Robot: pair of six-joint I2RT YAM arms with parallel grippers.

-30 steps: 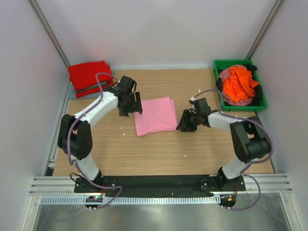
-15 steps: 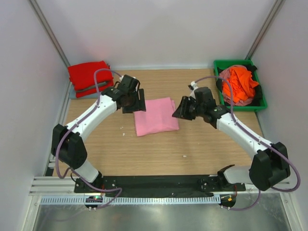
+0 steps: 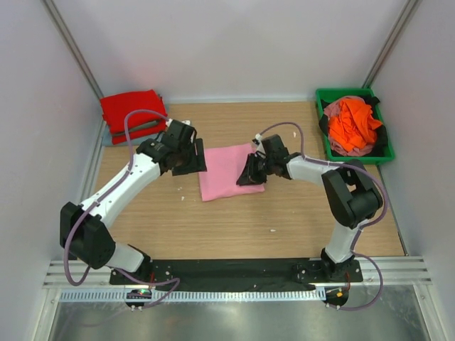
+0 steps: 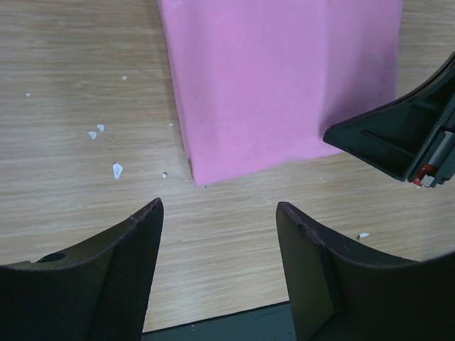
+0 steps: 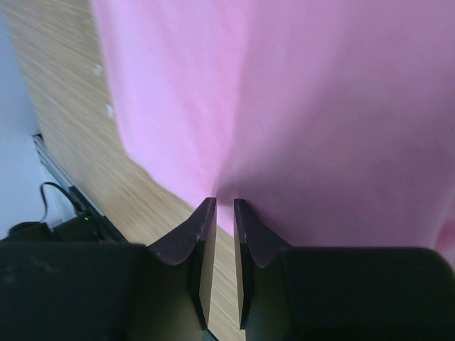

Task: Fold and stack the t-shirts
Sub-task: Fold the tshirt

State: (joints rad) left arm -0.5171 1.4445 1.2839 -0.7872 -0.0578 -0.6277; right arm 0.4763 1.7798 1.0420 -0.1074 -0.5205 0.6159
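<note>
A folded light pink t-shirt [image 3: 226,170] [image 4: 284,85] [image 5: 298,85] lies flat in the middle of the table. My right gripper [image 3: 249,172] [image 5: 224,202] is at its right edge, jaws drawn nearly together on the puckered hem. It also shows in the left wrist view as the right gripper [image 4: 398,142]. My left gripper [image 3: 193,162] [image 4: 219,206] hovers open just off the shirt's left edge, over bare wood. A folded red t-shirt [image 3: 131,110] rests on a grey-blue one [image 3: 125,133] at the back left. An orange t-shirt [image 3: 353,124] is bunched in the bin.
The green plastic bin [image 3: 341,92] stands at the back right corner, with other cloth under the orange shirt. White walls close in the table on three sides. Small white specks [image 4: 117,169] dot the wood left of the pink shirt.
The right arm swung left onto the pink shirt's right edge, and its jaws narrowed onto the hem. The left gripper shifted slightly along the shirt's left edge and stayed open.
</note>
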